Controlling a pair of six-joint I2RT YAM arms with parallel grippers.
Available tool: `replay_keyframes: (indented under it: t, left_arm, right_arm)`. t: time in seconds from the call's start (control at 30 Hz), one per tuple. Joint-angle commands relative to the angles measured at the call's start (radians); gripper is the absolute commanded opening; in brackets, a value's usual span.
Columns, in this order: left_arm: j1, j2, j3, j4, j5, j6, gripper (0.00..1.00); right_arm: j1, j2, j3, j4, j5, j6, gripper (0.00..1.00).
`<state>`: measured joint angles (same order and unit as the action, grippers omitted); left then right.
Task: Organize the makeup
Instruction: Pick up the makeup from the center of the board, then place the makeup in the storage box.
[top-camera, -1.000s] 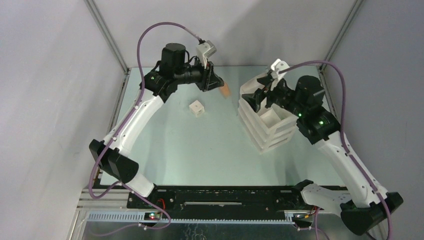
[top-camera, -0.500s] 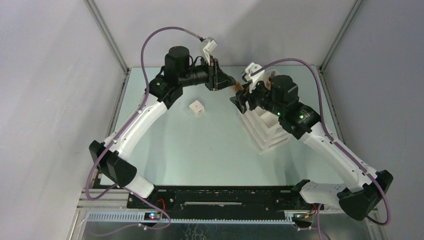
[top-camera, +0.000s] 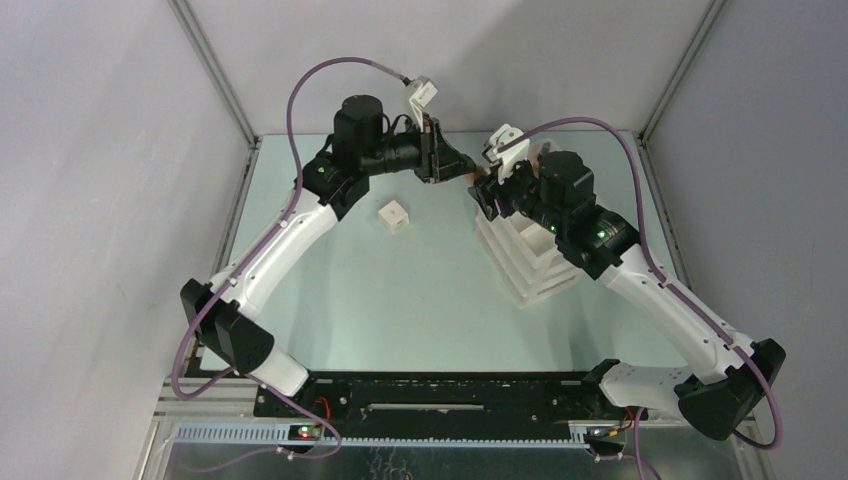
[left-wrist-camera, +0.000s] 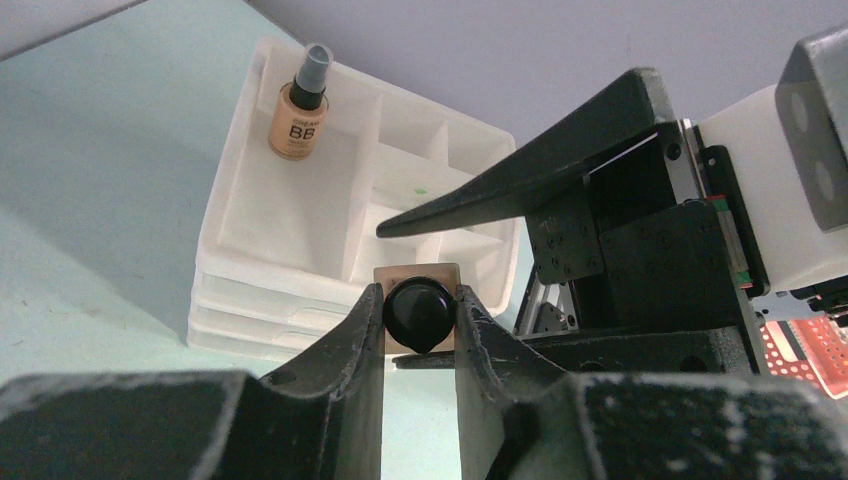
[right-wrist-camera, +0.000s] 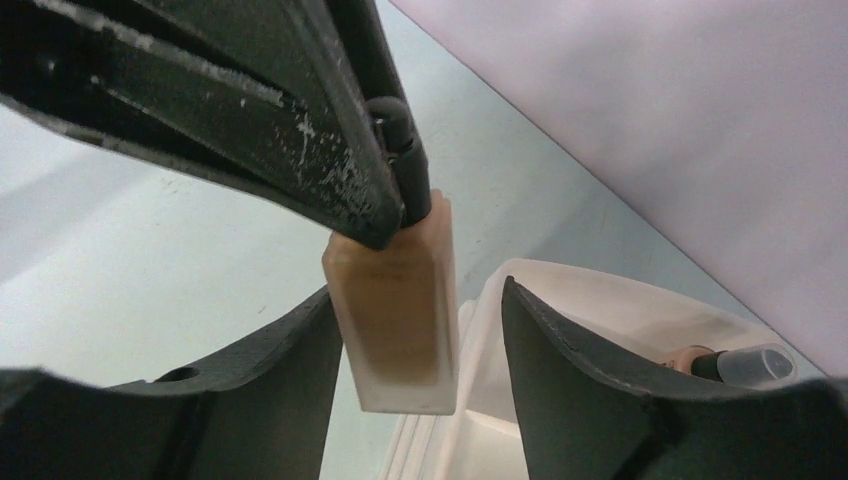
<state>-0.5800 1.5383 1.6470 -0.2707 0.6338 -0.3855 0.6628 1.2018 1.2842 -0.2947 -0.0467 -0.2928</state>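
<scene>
The left gripper (left-wrist-camera: 420, 305) jaws pinch the bottle (right-wrist-camera: 395, 300) by its cap. The right gripper (right-wrist-camera: 418, 305) jaws sit part-open around it. An early release could drop it.

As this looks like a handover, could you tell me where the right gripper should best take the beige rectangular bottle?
I would grip the beige rectangular bottle on its flat-sided body, since the left gripper pinches the black cap. Come from the base end, the right gripper straddling both flat faces.

top view looks down from behind; both wrist views, close, share the beige bottle (left-wrist-camera: 418, 308).
</scene>
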Motion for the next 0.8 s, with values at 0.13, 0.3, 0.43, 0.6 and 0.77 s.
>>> replay_keyframes:
  t: [0.13,0.3,0.43,0.6,0.77]
  left_arm:
    - [-0.022,-0.004,-0.019,0.06,0.012,-0.017,0.0]
    - [-0.029,0.0,-0.021,0.059,0.012,-0.013,0.0]
    - [-0.03,0.003,-0.023,0.059,0.011,-0.009,0.0]
    - [-0.032,0.003,-0.026,0.051,0.002,0.005,0.0]
    - [-0.029,-0.013,-0.018,0.016,-0.031,0.065,0.55]
  right_arm:
    - [0.014,0.005,0.055,0.035,0.047,-0.023,0.66]
    - [0.014,0.006,0.061,0.03,0.043,-0.021,0.61]
    - [0.014,0.012,0.075,0.02,0.035,-0.019,0.55]
    - [0.014,0.009,0.077,0.019,0.041,-0.018,0.43]
    - [-0.021,-0.006,0.074,0.022,0.07,-0.013,0.0]
